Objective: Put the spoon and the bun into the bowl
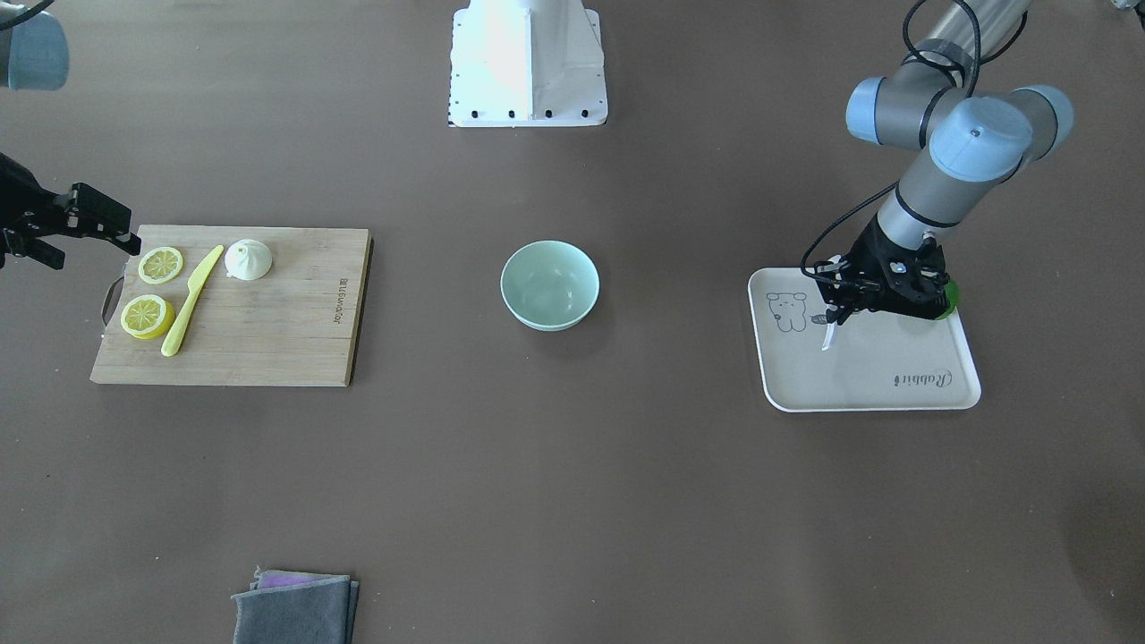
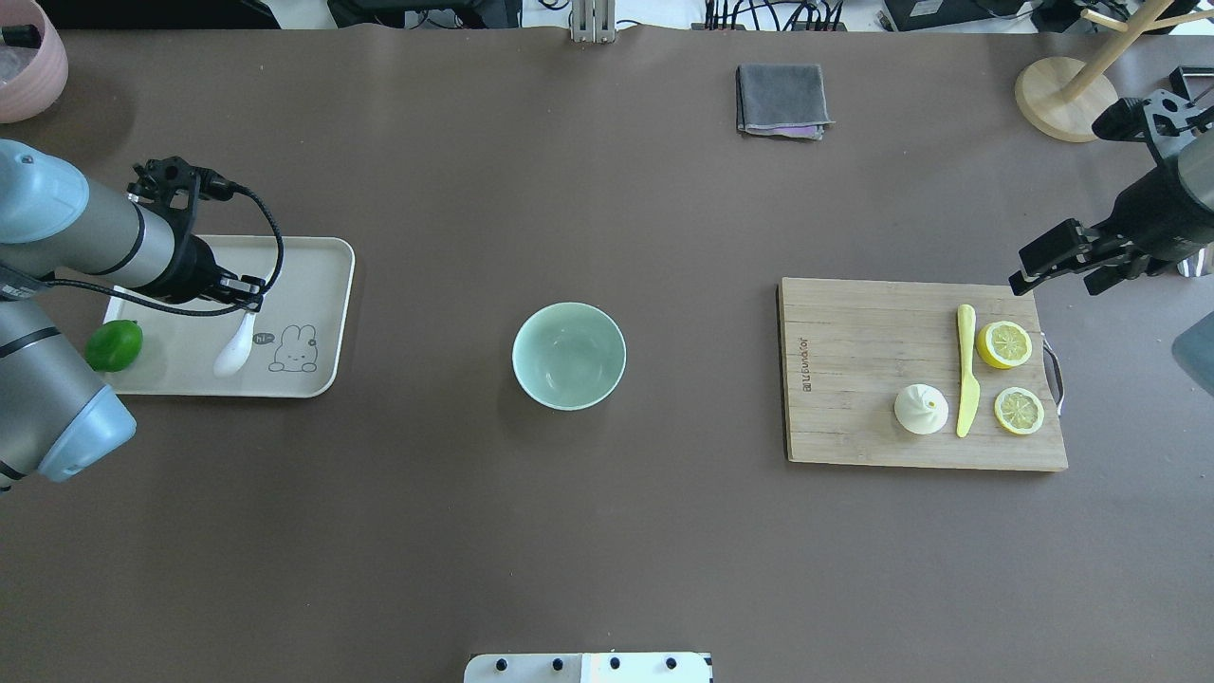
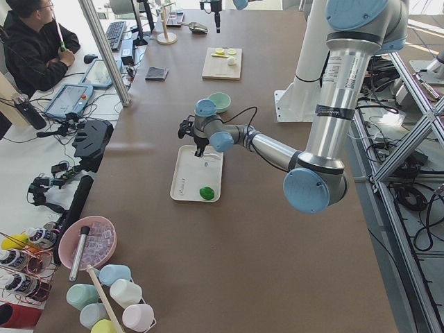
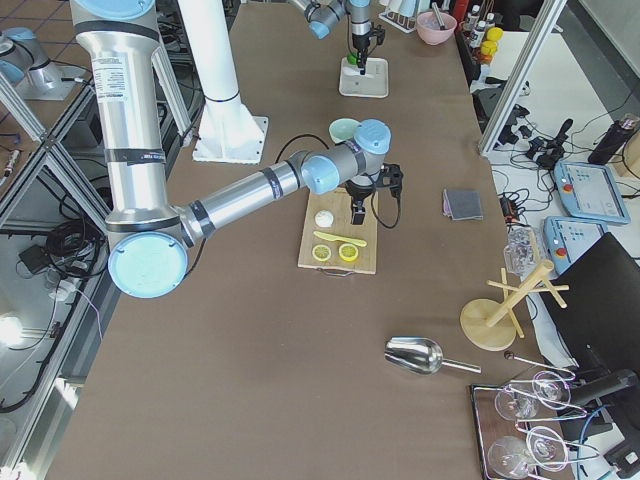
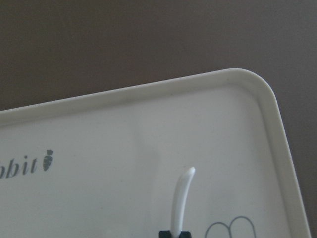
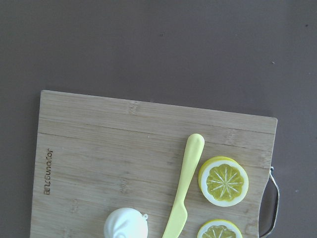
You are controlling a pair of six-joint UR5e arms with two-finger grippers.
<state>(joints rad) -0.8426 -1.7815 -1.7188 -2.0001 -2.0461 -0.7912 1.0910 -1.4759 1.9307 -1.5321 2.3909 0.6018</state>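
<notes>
The white spoon (image 2: pixel 234 347) is held about level over the beige tray (image 2: pixel 318 275), its handle pinched in my left gripper (image 2: pixel 248 304), which is shut on it. In the left wrist view the spoon (image 5: pixel 181 198) sticks out from between the fingertips above the tray (image 5: pixel 124 144). The white bun (image 2: pixel 920 410) sits on the wooden cutting board (image 2: pixel 854 379). The mint-green bowl (image 2: pixel 569 311) stands empty at the table's middle. My right gripper (image 2: pixel 1053 280) is open and empty, held above the board's far right corner. The bun (image 6: pixel 126 225) shows at the bottom of the right wrist view.
On the board, a yellow-green knife (image 2: pixel 965 370) lies beside the bun, with two lemon slices (image 2: pixel 1003 343) right of it. A green lime (image 2: pixel 114 344) sits on the tray's left end. A folded grey cloth (image 2: pixel 781 100) and a wooden stand (image 2: pixel 1062 85) are at the far side.
</notes>
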